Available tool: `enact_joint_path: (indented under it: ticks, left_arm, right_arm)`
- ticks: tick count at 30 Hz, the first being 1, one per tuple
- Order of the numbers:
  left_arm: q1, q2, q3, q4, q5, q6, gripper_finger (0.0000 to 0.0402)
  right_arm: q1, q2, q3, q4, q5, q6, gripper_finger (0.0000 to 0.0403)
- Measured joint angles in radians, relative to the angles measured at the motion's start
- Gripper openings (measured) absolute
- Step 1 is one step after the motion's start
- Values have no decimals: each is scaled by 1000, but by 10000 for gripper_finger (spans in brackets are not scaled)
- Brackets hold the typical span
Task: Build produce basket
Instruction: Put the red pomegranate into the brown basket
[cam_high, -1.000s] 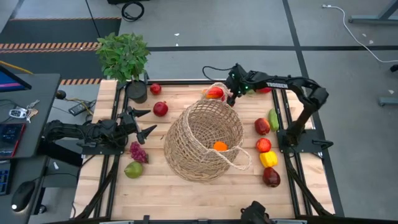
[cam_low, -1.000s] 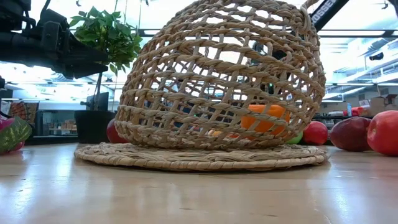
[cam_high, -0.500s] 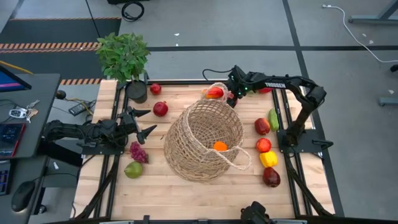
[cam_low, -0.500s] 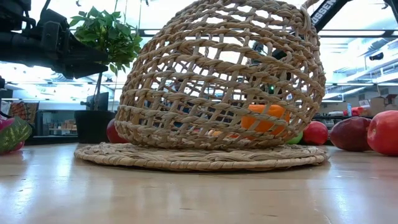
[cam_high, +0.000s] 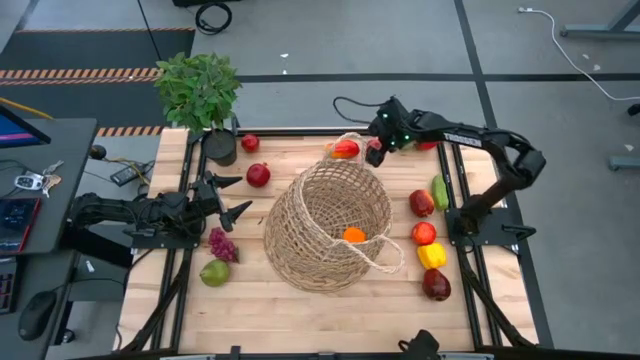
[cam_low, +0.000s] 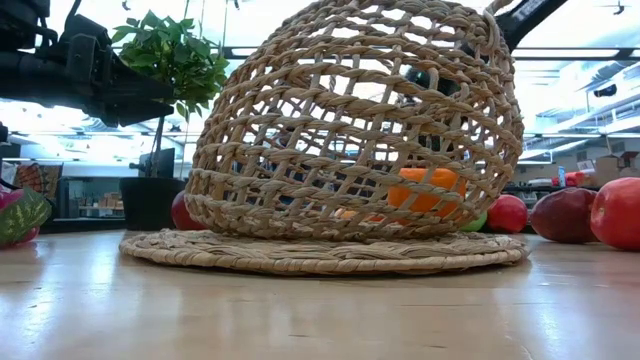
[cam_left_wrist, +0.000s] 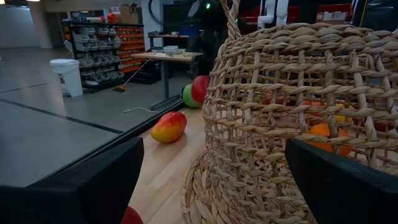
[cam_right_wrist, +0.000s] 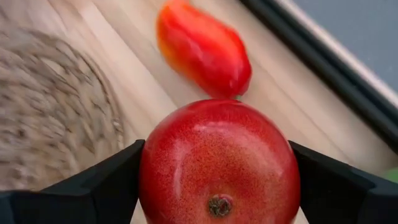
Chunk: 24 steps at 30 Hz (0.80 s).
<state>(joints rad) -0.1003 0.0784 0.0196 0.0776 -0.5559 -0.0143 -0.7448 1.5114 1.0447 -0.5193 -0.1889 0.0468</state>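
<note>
Risk at this moment sits with the right gripper (cam_high: 374, 152), at the far edge of the table (cam_high: 300, 310) just beyond the basket (cam_high: 328, 225). In the right wrist view a round red fruit (cam_right_wrist: 219, 167) fills the space between its two fingers (cam_right_wrist: 106, 186), and both fingers look to be touching the fruit's sides, so I judge the grip has closed on it and is already lifting it. The fruit is smooth and round; if the fingers press above or below its middle, it may squeeze out and roll. It could then knock the red-orange mango (cam_high: 345, 150) lying just to the left of it, or go toward the far rail of the table.

The basket stands in the middle of the table with an orange fruit (cam_high: 354, 235) already inside. Its far loop handle (cam_high: 348, 138) rises close to the right gripper, so a careless lift could catch the handle and shift or tip the basket.

The left gripper (cam_high: 232, 196) waits at the left side of the table with its fingers spread wide and nothing between them. More produce lies near and to the right, among it a yellow pepper (cam_high: 431, 255), still outside the basket.
</note>
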Motion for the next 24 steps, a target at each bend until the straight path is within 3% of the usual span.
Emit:
enact_joint_path:
  ticks: [11,21,24]
  left_arm:
    - [0,0,0,0,0,0,398]
    - [0,0,0,0,0,0,398]
    - [0,0,0,0,0,0,398]
  right_arm:
    - [2,-241,0,7,-113,214,360]
    - [37,-468,0,82,-86,407,360]
    - [51,-519,0,153,-129,477,360]
